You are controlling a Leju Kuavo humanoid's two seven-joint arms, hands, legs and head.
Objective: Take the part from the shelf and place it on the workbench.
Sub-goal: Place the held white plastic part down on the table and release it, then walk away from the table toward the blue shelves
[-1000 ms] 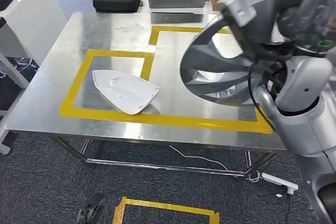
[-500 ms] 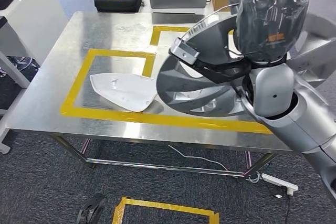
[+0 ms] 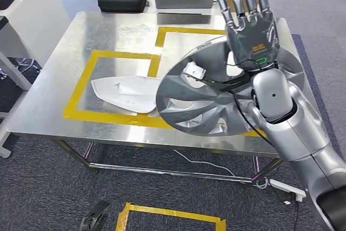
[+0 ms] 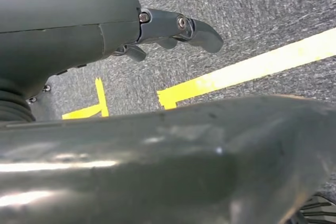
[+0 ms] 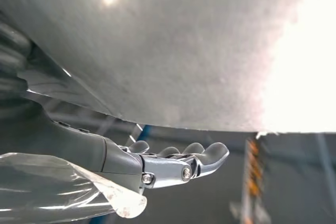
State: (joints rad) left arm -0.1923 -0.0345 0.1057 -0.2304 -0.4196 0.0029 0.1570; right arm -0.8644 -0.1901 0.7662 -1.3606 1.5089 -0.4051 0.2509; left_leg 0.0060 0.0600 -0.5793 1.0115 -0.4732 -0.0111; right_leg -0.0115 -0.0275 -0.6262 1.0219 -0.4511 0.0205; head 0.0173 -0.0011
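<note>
A steel tabletop [image 3: 53, 101] marked with yellow tape [image 3: 81, 87] stands on grey carpet [image 3: 40, 193]. A silver wheel cover [image 3: 195, 101] is held above it by the right robot hand [image 3: 248, 25], which is raised, fingers spread. A white part [image 3: 122, 93] lies left of that hand, its edge tucked behind the cover. The left robot hand [image 4: 174, 27] hangs over the carpet, holding nothing; its fingers are partly hidden.

wheel cover [image 3: 204, 101] in right hand above workbench [image 3: 53, 90] | right of, overlapping white panel [image 3: 122, 93]
</note>
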